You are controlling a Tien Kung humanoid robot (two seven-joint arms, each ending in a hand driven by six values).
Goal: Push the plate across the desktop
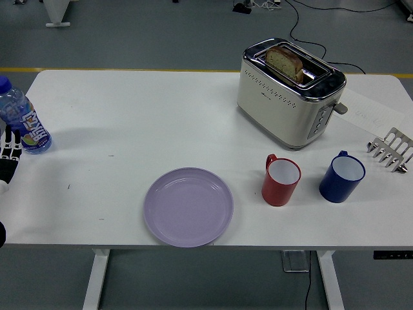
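At far left edge, left hand [8, 158] sits just beside water bottle [19, 119], finger state unclear. Swinging toward lilac plate [188, 206] could topple it; red mug [281, 180] blocks a rightward push.

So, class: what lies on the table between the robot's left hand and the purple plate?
Nothing: in the head view, only bare white table separates the left hand at the left edge from the purple plate.
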